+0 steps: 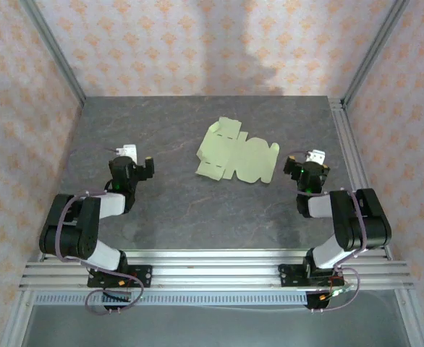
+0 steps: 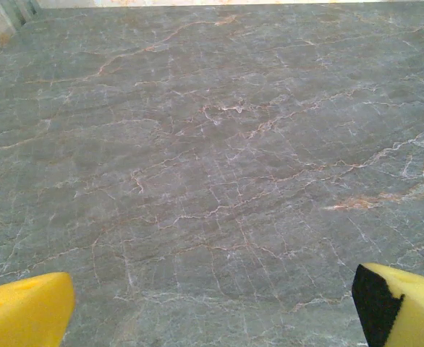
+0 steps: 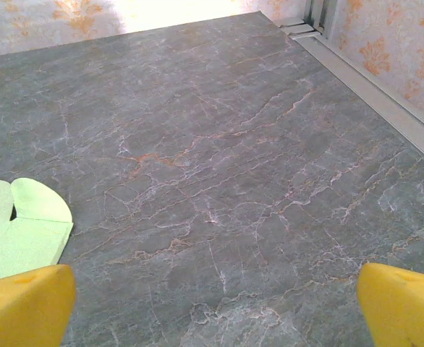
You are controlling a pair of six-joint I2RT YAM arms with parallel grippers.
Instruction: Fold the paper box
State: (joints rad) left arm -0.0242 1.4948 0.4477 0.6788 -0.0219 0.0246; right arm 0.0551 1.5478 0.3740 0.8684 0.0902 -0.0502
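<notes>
Paper box (image 1: 237, 153) — one only, a single die-cut sheet of pale light-green card. Lies flat and unfolded on the dark, veined table (image 1: 197, 210), toward the far middle and a little right of centre. Carries several flaps along its edges, with rounded tabs at the right end and a notched outline on the far side; faint crease lines across the panels. Sits between the two arms, nearer the right one, touching neither. From the right wrist, seen as a pale green corner with one rounded tab at the left edge of the view, close above a yellow pad (image 3: 24, 307).

Two arms, two pincers, four yellow pads counted across the wrist views. Left pincer (image 1: 138, 157) — on the left side of the table, well apart from the sheet, jaws spread wide with nothing between them but bare table. Right pincer (image 1: 304, 162) — near the sheet's right end, jaws likewise wide apart and empty.
</notes>
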